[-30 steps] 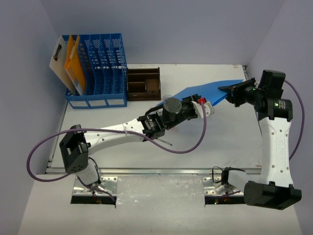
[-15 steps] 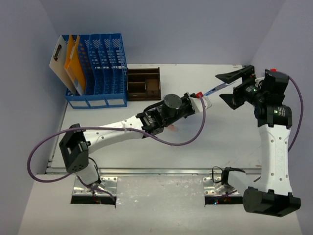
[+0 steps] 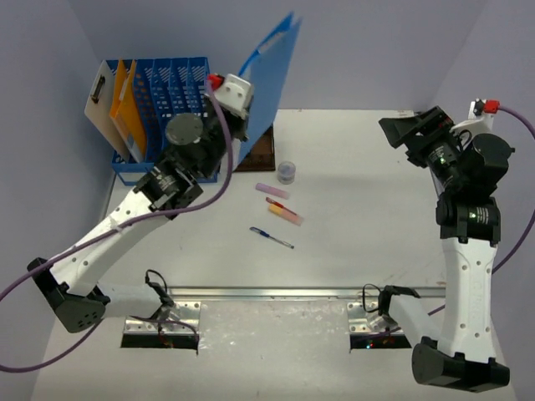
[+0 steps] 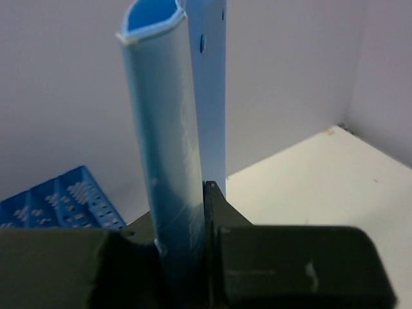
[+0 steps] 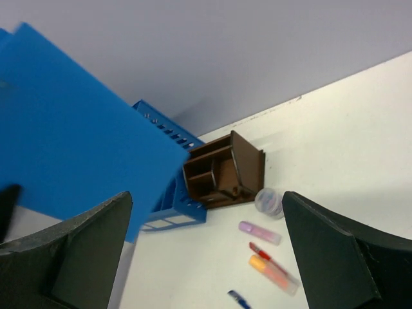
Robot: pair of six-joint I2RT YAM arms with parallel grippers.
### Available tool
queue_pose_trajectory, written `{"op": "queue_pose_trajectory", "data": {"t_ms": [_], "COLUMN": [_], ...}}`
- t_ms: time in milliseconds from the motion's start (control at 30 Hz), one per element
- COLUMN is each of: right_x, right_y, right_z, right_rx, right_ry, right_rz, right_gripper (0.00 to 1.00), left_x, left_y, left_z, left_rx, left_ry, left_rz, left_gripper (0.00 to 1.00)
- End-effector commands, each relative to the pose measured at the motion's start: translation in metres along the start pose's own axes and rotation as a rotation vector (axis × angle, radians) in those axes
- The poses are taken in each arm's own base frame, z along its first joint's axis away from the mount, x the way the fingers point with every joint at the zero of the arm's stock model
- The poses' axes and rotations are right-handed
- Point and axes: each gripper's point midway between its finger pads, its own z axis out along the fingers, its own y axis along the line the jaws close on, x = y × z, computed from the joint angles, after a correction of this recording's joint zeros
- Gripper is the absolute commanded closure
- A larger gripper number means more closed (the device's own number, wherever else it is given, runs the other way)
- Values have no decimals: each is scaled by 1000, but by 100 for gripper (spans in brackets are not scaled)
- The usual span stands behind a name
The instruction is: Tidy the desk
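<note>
Above matte desk (image 3: 359,234), thin, perhaps plastic folder (image 3: 267,92).

No text, label, brand or number can be read in any view. The flat blue plastic folder (image 3: 269,83) and the blue plastic mesh file rack (image 3: 171,83) are seen as plain. Any print on the small blue pen (image 3: 272,238) lying on the off-white desk (image 3: 359,217) is too small to be made out.
</note>
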Motion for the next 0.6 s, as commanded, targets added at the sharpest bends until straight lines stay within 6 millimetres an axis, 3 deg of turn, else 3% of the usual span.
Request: {"op": "queue_pose_trajectory", "data": {"t_ms": [0,67,167,267,433,467,533,567], "right_x": [-2,3,13,21,29,29,30,31], "right_y": [-11,-16,-24,-27,-31,-32,-32,-32], "right_z": [9,10,15,20,26,27,27,27], "right_rx": [-19,-13,-15,-32,-44,-43,-47,-49], "right_ry": [-46,-36,-8,23,48,51,52,56], "right_rz": [-150,-147,-145,-139,-119,-119,-124,-125], "right_gripper": [1,1,1,1,1,1,1,1], "left_x": [-66,-73,-97,-124,-151,-160,-157,-156], "left_y": [94,133,171,193,223,237,246,260], "left_z": [-20,-27,-45,-57,-62,-70,-60,-63], "left_rx": [-261,-366,-478,-543,-600,-635,-627,-653], "left_ry": [-158,-181,-258,-359,-493,-541,-564,-567], "left_rz": [-94,-72,-20,47,158,182,192,205], "left_gripper": [100,100,100,100,100,100,100,100]}}
